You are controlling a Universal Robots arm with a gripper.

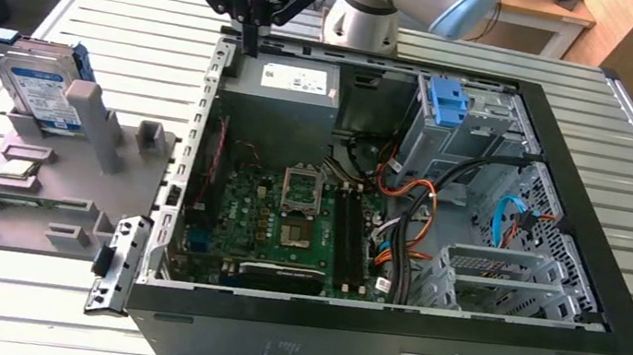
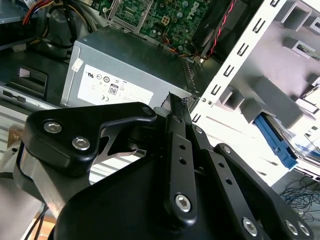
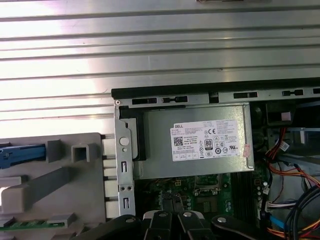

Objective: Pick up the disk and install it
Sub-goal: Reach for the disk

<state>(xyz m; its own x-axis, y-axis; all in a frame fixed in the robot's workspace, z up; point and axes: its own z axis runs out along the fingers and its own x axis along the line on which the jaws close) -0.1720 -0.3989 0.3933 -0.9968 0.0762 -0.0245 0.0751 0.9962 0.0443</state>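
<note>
Entry, disk install run. I found the gripper hanging over the far rim of the open computer case, at the corner where the grey power supply sits. I read the hand as narrow: the fingers were drawn together to a thin tip, with nothing held between them. In the second wrist view the dark finger links converged just over the case's perforated side wall, beside the power supply's white sticker.

The disk was outside the case, at the exterior view's left. It stood on edge in a grey holder with its label towards the camera and blue bracket plastic showing along its sides. I noted it as well apart from the gripper and untouched.

The holder lay flat on the slatted metal table, just beside the case's side wall.

Inside the case I logged a green motherboard lying flat, and orange and black cables bundled towards the exterior view's right. A blue plastic bracket sat in the far drive bay, and a bare metal drive cage was nearer the camera
</note>
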